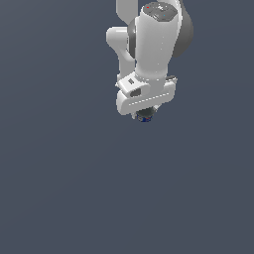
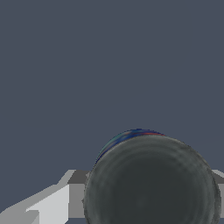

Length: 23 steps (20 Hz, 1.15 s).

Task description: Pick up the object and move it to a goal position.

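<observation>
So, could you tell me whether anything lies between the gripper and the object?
Nothing shows between them. In the exterior view the object sits right under the gripper; the wrist view shows it filling the space by a finger.

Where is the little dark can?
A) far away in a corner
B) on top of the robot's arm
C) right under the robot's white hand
C: the exterior view shows the dark can peeking out just below the white gripper, and it fills the lower middle and right of the wrist view.

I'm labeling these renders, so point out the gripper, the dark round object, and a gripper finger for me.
gripper (image 1: 144,115): exterior view, at the tips below the white hand.
dark round object (image 2: 151,183): wrist view, middle of its grey rounded face.
gripper finger (image 2: 52,205): wrist view, on its pale flat side.
</observation>
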### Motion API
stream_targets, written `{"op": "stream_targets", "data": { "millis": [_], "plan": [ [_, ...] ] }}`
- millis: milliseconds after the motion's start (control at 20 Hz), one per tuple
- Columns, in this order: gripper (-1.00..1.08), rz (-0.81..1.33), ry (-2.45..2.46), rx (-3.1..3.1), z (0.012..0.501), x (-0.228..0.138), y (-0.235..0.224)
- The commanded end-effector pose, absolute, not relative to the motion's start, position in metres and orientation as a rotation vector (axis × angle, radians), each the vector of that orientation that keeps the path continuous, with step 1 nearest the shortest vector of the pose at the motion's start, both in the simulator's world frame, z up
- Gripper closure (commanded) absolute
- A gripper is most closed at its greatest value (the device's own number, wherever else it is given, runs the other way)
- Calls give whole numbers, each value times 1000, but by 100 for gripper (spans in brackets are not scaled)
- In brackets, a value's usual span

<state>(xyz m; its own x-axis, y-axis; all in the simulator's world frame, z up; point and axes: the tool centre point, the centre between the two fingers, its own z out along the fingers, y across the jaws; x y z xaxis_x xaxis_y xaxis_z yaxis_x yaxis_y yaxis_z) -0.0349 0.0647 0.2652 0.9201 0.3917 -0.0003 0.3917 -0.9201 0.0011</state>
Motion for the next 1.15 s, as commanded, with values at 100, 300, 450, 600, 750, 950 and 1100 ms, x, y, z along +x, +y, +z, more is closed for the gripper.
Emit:
{"op": "stream_targets", "data": {
  "millis": [100, 300, 450, 600, 750, 950, 1100],
  "plan": [
    [108, 0, 627, 3077, 311, -30, 87],
    [108, 0, 627, 3078, 343, -25, 103],
    [108, 0, 627, 3078, 362, -22, 112],
    [108, 0, 626, 3078, 376, -19, 119],
    [108, 0, 626, 3078, 385, -17, 124],
    [108, 0, 626, 3078, 392, -16, 127],
    [108, 0, 626, 3078, 393, -15, 128]
  ]
}}
